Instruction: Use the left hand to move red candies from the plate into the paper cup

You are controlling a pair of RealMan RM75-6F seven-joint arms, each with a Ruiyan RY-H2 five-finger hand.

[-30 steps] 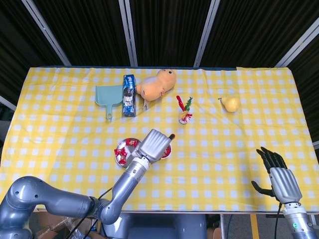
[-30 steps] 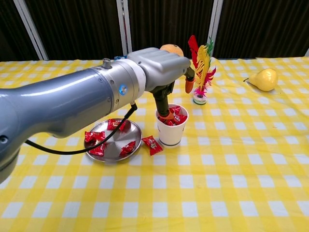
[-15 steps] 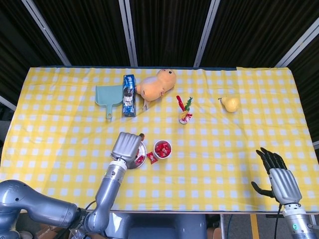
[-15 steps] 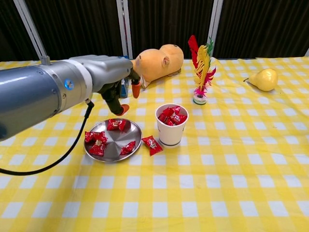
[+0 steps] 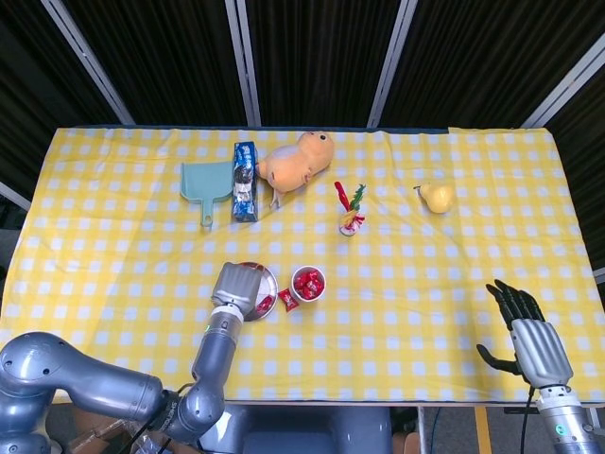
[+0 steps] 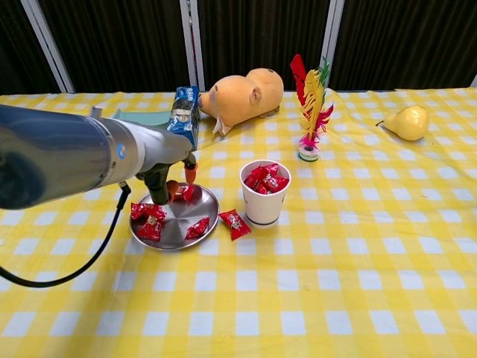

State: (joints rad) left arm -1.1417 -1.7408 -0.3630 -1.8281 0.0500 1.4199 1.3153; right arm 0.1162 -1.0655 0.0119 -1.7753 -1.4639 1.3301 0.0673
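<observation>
The left hand (image 6: 165, 170) hovers over the round steel plate (image 6: 174, 230), fingertips pointing down beside a red wrapped candy (image 6: 183, 192) — whether it pinches anything cannot be told. More candies fill the white paper cup (image 6: 265, 204) just right; one lies on the cloth between.

Plate (image 6: 175, 235) just left of cup (image 6: 265, 205)

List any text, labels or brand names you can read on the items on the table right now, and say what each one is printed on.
None can be read.
Blue box: printing on its face, too blurred to read in either view.
Red candies on the plate and in the paper cup: small marks on the wrappers, too small to read.
Left hand: no markings visible.
</observation>
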